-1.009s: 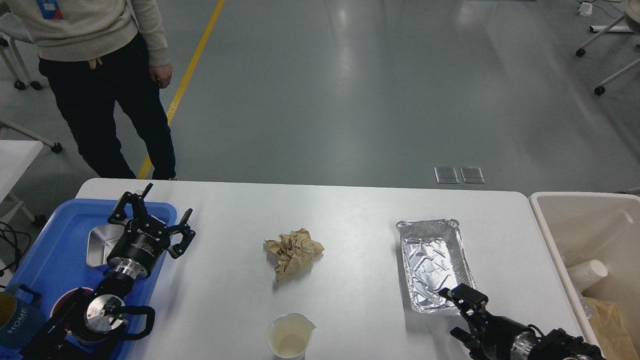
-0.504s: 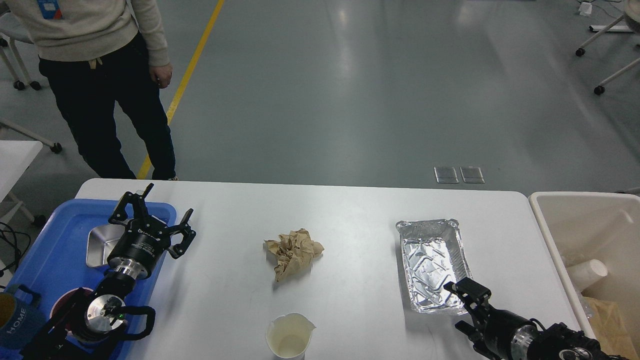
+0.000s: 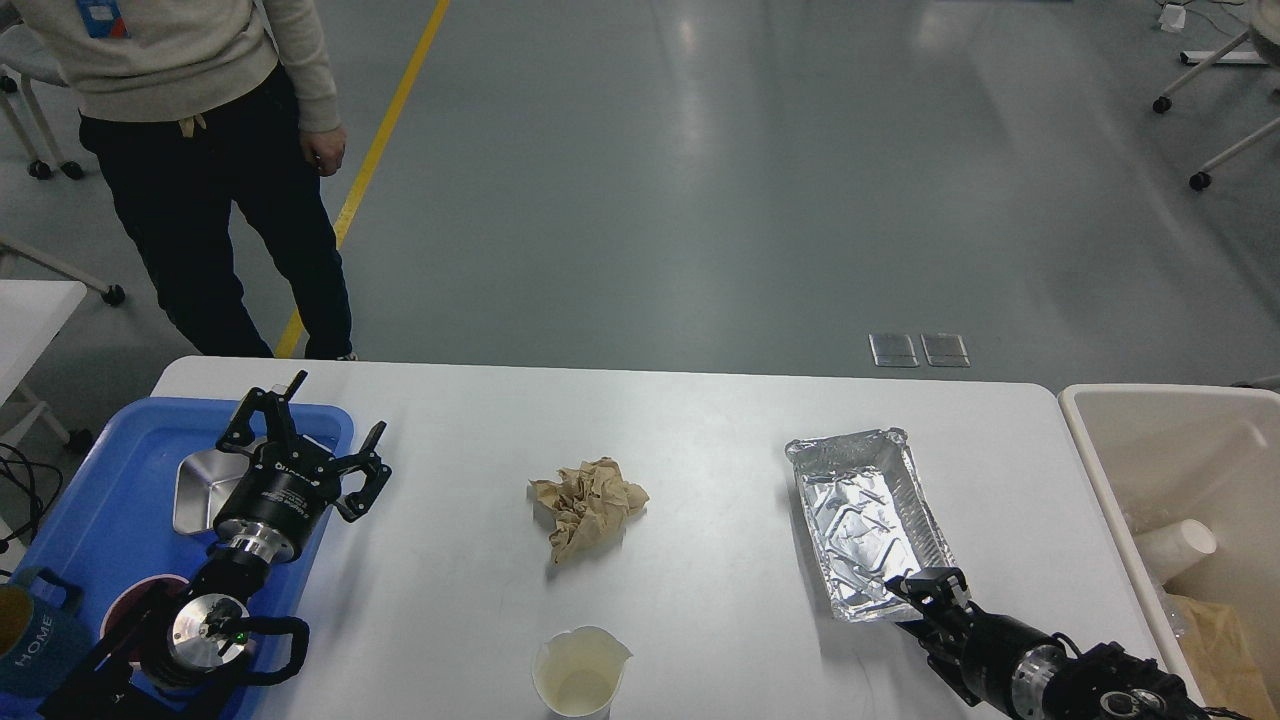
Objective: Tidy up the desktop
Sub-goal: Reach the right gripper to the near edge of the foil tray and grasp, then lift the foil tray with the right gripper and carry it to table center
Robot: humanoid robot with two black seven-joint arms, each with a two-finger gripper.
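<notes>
Right tool (image 3: 925, 592) touches foil tray (image 3: 868, 520) lying lengthwise front-to-back on desktop (image 3: 700, 440).

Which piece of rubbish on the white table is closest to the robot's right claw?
The foil tray: the right gripper is at its near corner. The crumpled brown paper and paper cup sit farther left.

Desktop (image 3: 700, 420): crumpled paper (image 3: 588, 503) at centre; paper cup (image 3: 580, 672) before it at the near edge; foil tray (image 3: 866, 522) to the right. Tray (image 3: 100, 500) at the left end holds a metal dish (image 3: 200, 485) and a mug (image 3: 35, 640). Bin (image 3: 1100, 480) stands beside the right end, a cup (image 3: 1175, 548) inside.
</notes>
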